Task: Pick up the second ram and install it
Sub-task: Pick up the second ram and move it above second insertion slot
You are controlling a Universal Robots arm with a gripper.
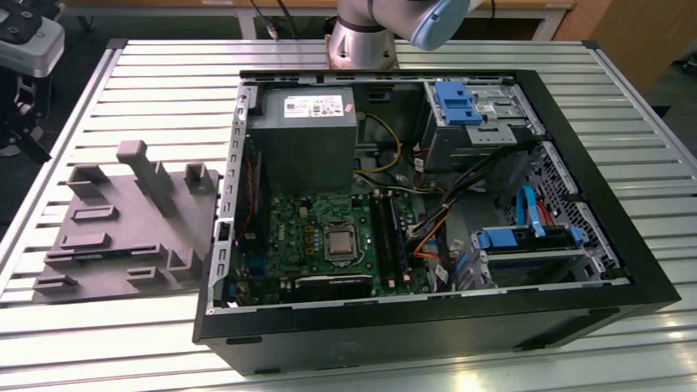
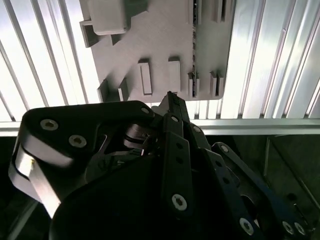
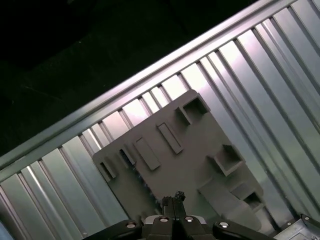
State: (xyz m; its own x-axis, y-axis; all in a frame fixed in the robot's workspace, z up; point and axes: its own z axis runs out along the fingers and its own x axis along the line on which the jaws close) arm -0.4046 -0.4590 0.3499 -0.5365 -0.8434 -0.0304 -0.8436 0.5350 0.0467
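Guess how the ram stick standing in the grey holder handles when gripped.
Likely stiff and light: the second ram looks like a thin flat board. Standing on edge in the grey holder, it probably tips if nudged sideways.

Fixture plate (image 1: 120, 237) lies on table (image 1: 163, 82); case (image 1: 436, 327) at the exterior view's right.

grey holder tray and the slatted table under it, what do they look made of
The grey holder tray looks like matte plastic, perhaps moulded or printed: even dull grey, no glare, blocky posts. The slatted table looks like bare aluminium: silvery ribs with bright streaky reflections.
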